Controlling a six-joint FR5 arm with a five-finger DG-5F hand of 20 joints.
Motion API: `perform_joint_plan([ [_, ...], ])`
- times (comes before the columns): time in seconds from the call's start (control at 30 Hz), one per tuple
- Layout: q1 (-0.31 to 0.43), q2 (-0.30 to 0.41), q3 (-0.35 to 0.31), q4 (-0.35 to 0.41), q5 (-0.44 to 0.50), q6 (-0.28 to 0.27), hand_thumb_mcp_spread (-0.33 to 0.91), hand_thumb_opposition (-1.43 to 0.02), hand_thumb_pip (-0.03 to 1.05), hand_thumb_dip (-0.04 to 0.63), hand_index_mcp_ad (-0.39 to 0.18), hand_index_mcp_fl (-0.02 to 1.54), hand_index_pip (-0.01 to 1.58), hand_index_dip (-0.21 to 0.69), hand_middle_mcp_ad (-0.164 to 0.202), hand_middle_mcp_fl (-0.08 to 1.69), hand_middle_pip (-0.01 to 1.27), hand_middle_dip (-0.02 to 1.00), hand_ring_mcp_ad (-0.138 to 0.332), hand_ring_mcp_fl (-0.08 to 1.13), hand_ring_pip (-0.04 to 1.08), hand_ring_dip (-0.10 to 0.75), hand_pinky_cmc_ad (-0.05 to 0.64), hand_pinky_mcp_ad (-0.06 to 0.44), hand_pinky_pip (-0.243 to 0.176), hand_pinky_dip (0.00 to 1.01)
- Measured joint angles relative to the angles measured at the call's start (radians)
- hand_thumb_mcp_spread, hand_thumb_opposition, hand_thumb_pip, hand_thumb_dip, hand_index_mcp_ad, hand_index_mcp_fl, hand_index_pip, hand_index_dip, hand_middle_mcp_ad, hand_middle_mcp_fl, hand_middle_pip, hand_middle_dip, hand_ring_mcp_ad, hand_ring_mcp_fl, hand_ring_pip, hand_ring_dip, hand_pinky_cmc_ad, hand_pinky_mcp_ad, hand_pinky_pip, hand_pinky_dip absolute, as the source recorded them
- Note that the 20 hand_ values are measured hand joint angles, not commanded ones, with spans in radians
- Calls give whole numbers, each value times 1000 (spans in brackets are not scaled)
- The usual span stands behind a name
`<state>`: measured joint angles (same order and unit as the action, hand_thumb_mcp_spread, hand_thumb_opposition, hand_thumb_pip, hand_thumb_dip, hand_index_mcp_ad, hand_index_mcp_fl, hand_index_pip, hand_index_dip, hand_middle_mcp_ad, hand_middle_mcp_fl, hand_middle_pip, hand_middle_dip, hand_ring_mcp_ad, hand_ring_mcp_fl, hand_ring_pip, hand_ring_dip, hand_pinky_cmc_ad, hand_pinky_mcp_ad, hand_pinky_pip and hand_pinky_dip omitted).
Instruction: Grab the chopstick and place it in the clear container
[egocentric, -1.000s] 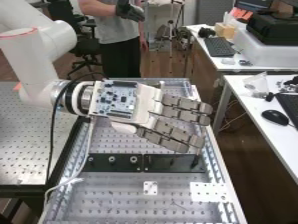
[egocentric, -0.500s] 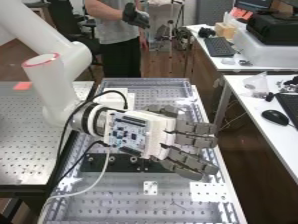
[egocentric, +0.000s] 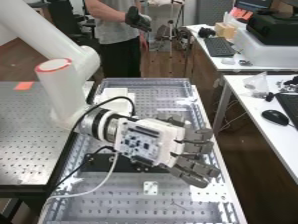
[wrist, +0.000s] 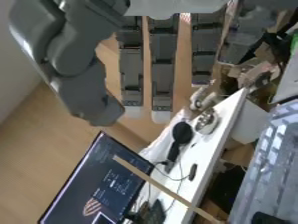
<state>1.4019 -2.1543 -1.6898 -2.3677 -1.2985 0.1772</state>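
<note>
So we've got our hand (egocentric: 166, 142) out over the perforated bench (egocentric: 133, 210), palm side facing down, with a circuit board (egocentric: 140, 142) on its back. The arm (egocentric: 63, 92) comes in from the high view's left, and a black cable (egocentric: 103, 102) loops round by the wrist.

Fingers (wrist: 163, 65) are open, pretty much straight out and a bit spread, and nothing is gripped. The thumb (wrist: 93, 95) is off to one side of them, and we can see a gap between it and the nearest finger.

Now the chopstick (wrist: 163, 188): in the wrist view we've got it out past the fingertips, running at a slant. One end sits near the thumb's tip but looks apart from it, and the rest leads away from the hand. So it's outside the gap between thumb and fingers, and we can't make out any contact. The far end runs up to the view's edge, so we can't tell what that end rests on.

Behind the chopstick we see a monitor (wrist: 83, 182), and a white table (wrist: 219, 135) with a metal bowl (wrist: 206, 121) on it.
</note>
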Motion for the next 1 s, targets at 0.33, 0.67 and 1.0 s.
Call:
perform_joint_plan([
  [0.33,15,-38,29,-32,-16,58,363,-820,833,384,-24,152,1112,47,91,468,555,571,213,314,82,326,211,232,-51,208],
  [0.67,25,-60,52,-59,1,71,393,-820,773,389,-24,10,1138,47,91,419,590,607,195,330,82,344,215,234,-42,188],
  [1.0,40,-85,61,-63,39,116,433,-820,750,384,-24,63,1297,56,91,426,618,628,182,344,82,379,215,234,-26,180],
])
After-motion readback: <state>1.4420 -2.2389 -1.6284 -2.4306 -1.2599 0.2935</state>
